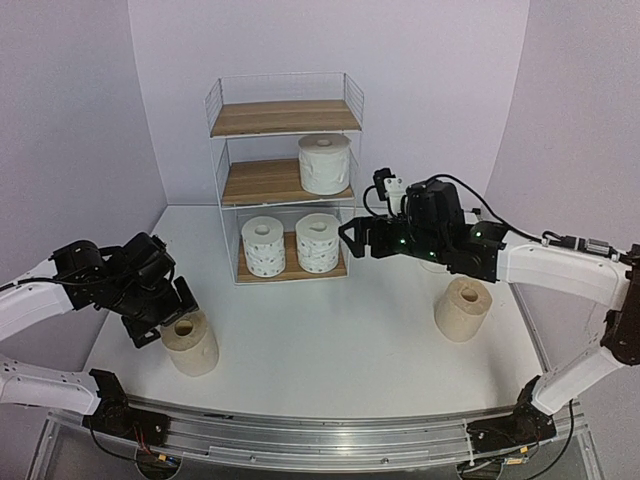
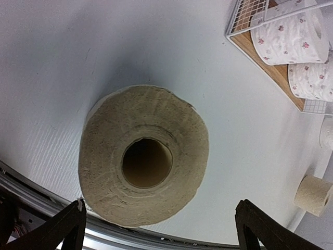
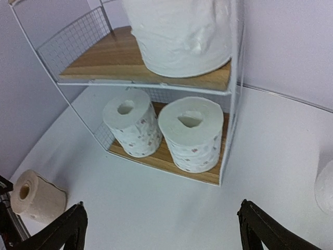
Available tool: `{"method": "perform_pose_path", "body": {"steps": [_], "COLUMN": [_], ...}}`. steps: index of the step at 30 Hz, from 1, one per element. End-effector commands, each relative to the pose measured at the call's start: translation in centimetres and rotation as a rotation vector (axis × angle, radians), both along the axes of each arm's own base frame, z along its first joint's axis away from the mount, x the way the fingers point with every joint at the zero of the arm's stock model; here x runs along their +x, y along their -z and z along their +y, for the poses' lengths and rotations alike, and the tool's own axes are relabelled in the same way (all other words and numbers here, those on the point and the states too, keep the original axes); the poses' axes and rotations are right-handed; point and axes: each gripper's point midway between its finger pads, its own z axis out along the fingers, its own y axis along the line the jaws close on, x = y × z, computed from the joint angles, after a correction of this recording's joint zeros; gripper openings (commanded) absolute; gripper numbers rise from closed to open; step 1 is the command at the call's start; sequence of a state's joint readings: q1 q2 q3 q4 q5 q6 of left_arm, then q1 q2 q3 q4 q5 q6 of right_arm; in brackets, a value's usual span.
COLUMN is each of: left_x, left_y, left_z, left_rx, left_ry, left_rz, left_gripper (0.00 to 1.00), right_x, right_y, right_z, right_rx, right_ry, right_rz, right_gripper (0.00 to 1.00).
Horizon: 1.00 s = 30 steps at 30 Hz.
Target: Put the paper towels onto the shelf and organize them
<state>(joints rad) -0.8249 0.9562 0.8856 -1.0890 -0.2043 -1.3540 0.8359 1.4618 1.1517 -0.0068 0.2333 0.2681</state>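
The shelf [image 1: 283, 118] stands at the back middle, its top board bare. A plain white roll [image 1: 325, 163] sits on the right of the middle board, and two dotted rolls [image 1: 263, 245] [image 1: 318, 242] stand on the bottom board. One tan roll [image 1: 190, 342] stands upright at the front left. My left gripper [image 1: 158, 325] is open just above and beside it, and in the left wrist view the roll [image 2: 143, 156] lies just ahead of the spread fingers [image 2: 70, 224]. A second tan roll [image 1: 463, 308] stands at the right. My right gripper [image 1: 350, 238] is open and empty, facing the shelf [image 3: 171, 80].
A white rounded thing [image 3: 325, 192], perhaps another roll, shows at the right edge of the right wrist view. The metal rail [image 1: 320, 440] runs along the near table edge. White walls close in behind and beside the shelf.
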Motion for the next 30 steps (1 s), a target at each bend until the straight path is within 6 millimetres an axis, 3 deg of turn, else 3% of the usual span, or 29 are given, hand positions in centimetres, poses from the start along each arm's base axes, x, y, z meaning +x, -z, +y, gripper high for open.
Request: {"method": "perform_pose_path", "body": {"steps": [1,4,10,14,19,23,26,30], "left_x": [1.3,1.7,2.3,2.5,2.5,2.4,2.4,2.4], "left_y": [-1.9,-2.2,-2.6,-2.7,-3.1,-3.1,-3.1,-3.1], "left_z": [-1.8,-2.1,-3.0,-3.2,-3.4,-3.3,-3.3,-3.4], "left_rx": [-0.063,-0.053,-0.070,-0.080,-0.098,-0.110,-0.117,-0.125], "left_ry": [0.045,0.052,0.066,0.066,0.065,0.062,0.060,0.059], "left_rz": [-0.068,-0.067,-0.081,-0.088,-0.102,-0.106,-0.108,-0.113], "left_gripper": [0.99,1.00,1.00,1.00,0.99,1.00,1.00,1.00], "right_x": [1.0,3.2,8.8,13.0,17.4,20.1,20.7,19.9], "right_y": [4.5,7.0,9.3,11.4,13.6,14.7,16.0,17.4], "right_z": [-7.1,-13.2,-23.3,-27.2,-29.7,-30.0,-29.4,-28.5], "right_rx": [-0.179,-0.152,-0.060,0.014,0.030,0.019,0.029,0.050], "right_ry": [0.205,0.351,0.595,0.658,0.702,0.697,0.673,0.632], "right_rz": [0.162,0.295,0.428,0.517,0.553,0.548,0.578,0.629], "right_gripper": [0.98,0.98,0.98,0.97,0.91,0.89,0.84,0.74]}}
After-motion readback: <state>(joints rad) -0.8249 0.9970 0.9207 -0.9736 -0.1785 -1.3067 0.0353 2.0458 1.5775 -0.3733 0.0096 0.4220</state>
